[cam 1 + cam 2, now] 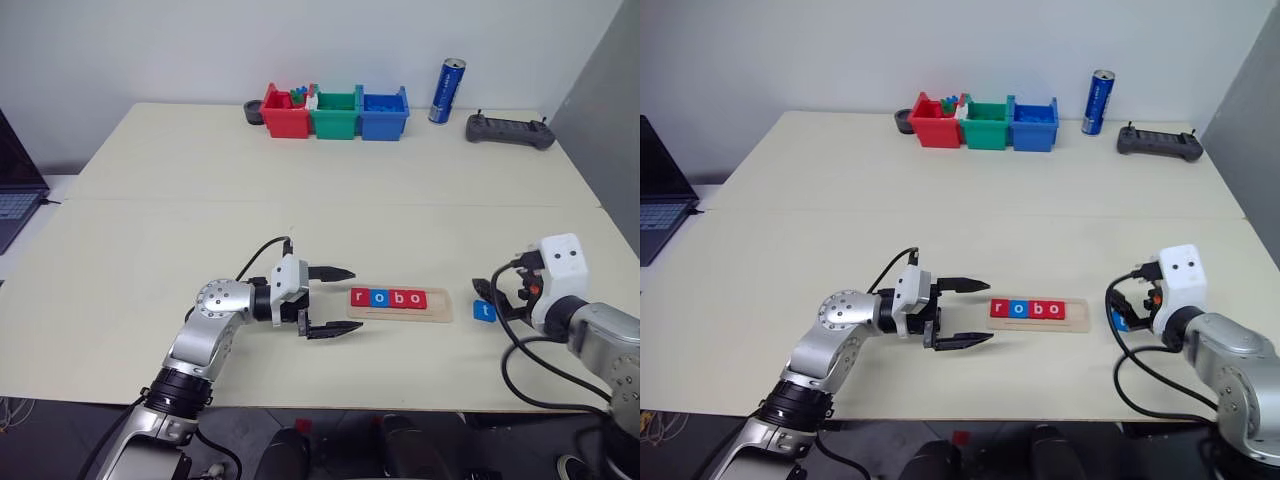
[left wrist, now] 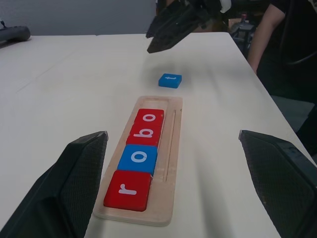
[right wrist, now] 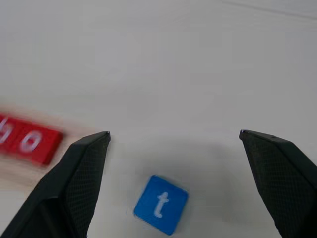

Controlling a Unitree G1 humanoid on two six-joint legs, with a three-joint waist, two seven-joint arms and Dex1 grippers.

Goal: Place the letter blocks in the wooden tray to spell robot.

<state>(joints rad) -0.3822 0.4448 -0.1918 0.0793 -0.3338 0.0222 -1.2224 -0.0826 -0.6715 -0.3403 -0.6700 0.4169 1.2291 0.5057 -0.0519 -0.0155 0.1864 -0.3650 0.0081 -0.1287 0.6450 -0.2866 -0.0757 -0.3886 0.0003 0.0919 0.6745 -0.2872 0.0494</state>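
The blue t block lies flat on the desk, light, stiff and thin. Take it across opposite edges. Both the right pincer above it and the left pincer gape empty.

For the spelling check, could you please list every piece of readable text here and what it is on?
"r": red letter block, first in the wooden tray.
"o": blue block, second.
"b": red block, third.
"o": red block, fourth.
"t": blue block on the table, outside the tray.
Blue can: print too small to read.

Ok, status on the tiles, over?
Both grippers open, left gripper, right gripper. Four tiles in tray. Blue t tile loose beside it. Nothing blocking.
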